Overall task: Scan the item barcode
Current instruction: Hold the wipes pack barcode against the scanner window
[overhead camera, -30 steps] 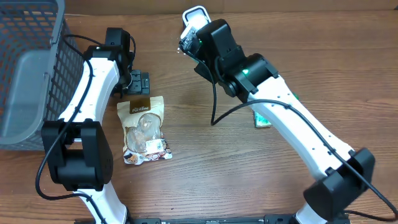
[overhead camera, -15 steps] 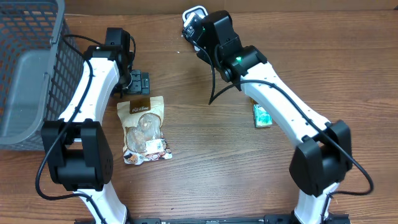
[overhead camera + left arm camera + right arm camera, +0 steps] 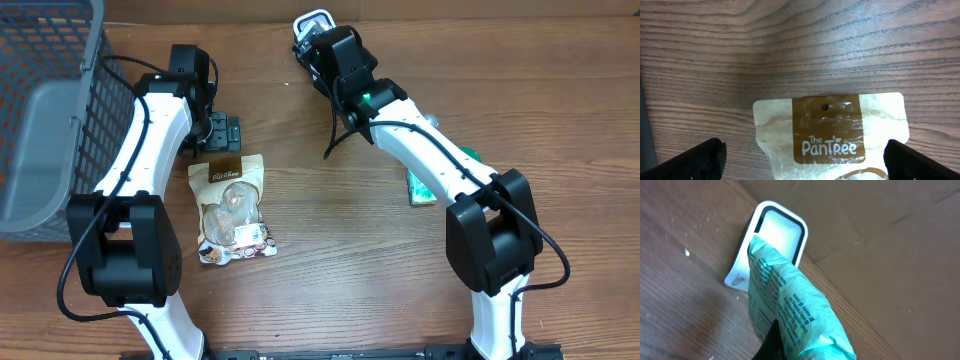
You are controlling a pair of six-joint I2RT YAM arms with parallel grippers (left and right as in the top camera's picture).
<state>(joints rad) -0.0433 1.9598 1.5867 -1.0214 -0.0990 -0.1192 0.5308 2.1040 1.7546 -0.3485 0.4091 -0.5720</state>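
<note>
Since a second ago, your right arm has reached farther toward the table's back edge. Right gripper [image 3: 774, 342] pinched shut on green packet [image 3: 790, 305]; packet tip overlaps white scanner [image 3: 777, 230] window. Barcode not discernible: rotate packet slowly, keep print facing window, hold steady. Left gripper [image 3: 802, 160] fingers spread wide above PanTree pouch [image 3: 827, 135].

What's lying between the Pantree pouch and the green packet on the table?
Nothing; the overhead view shows only bare wooden table between the Pantree pouch and the green packet.
</note>
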